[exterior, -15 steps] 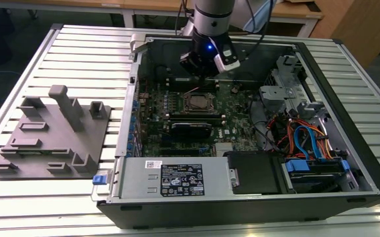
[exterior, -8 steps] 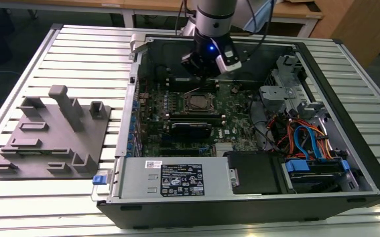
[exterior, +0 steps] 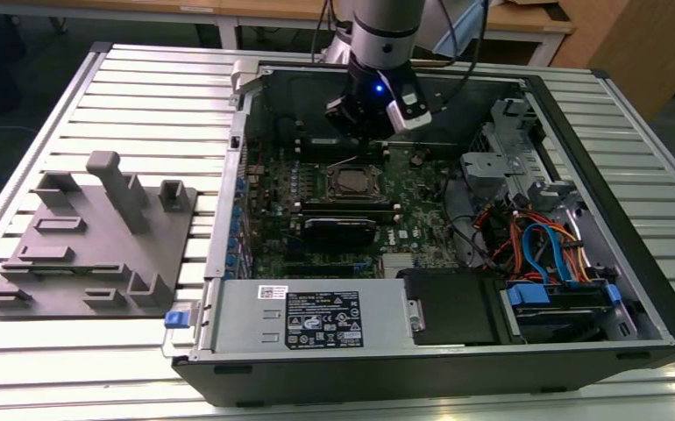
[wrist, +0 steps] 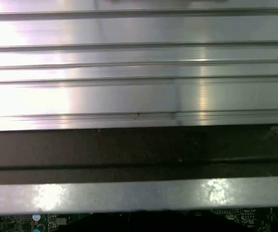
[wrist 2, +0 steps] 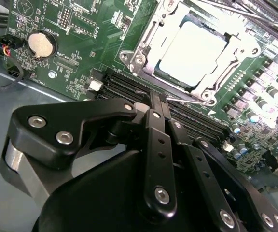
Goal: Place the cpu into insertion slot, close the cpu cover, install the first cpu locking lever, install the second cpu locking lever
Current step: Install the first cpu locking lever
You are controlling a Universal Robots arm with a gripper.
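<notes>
The cpu (wrist 2: 192, 48) lies in the insertion slot (wrist 2: 129, 58) on the green board, its silver top showing through the window of the cpu cover (wrist 2: 146, 36), which lies flat around it. In the exterior view the cpu (exterior: 348, 182) sits mid-board inside the open computer case (exterior: 635, 289). My gripper (wrist 2: 158, 99) hangs just beside the socket, fingers together. A thin lever wire (wrist 2: 185, 98) runs from the fingertips along the socket's edge. I cannot tell whether it is pinched. In the exterior view the gripper (exterior: 358, 140) is just behind the socket.
Long black memory slots (wrist 2: 192, 121) and a coin cell (wrist 2: 41, 43) lie beside the socket. A black block (exterior: 340, 230), the power supply (exterior: 302, 320) and cabled drive bays (exterior: 548, 254) crowd the case. A grey fixture (exterior: 92, 237) stands on the slatted table (wrist: 139, 72).
</notes>
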